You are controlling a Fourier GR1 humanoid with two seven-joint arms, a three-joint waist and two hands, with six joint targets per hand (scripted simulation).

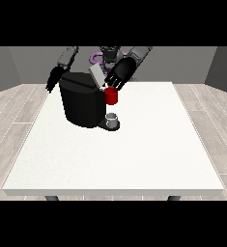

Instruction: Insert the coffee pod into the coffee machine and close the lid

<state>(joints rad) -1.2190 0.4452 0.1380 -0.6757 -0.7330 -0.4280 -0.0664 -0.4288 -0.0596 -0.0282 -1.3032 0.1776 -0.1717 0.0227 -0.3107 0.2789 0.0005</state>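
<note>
Hand at the view's right (120, 73) over the top of the coffee machine (80, 99) — fingers straight, pointing down at a red thing at the machine (111, 96), fingertips just above it. Grey lid (97, 75) tilted up, open, just beside that hand. Hand at the view's left (52, 80) hanging behind the machine's far edge; cannot tell whether fingers apart or together. Machine black, rounded, smooth, near the far left of the table (148, 154). Small grey thing (112, 117) on the machine's base, below the red thing — pod or not, cannot tell. White matte top, broad bare stretch toward the near edge and right side.
</note>
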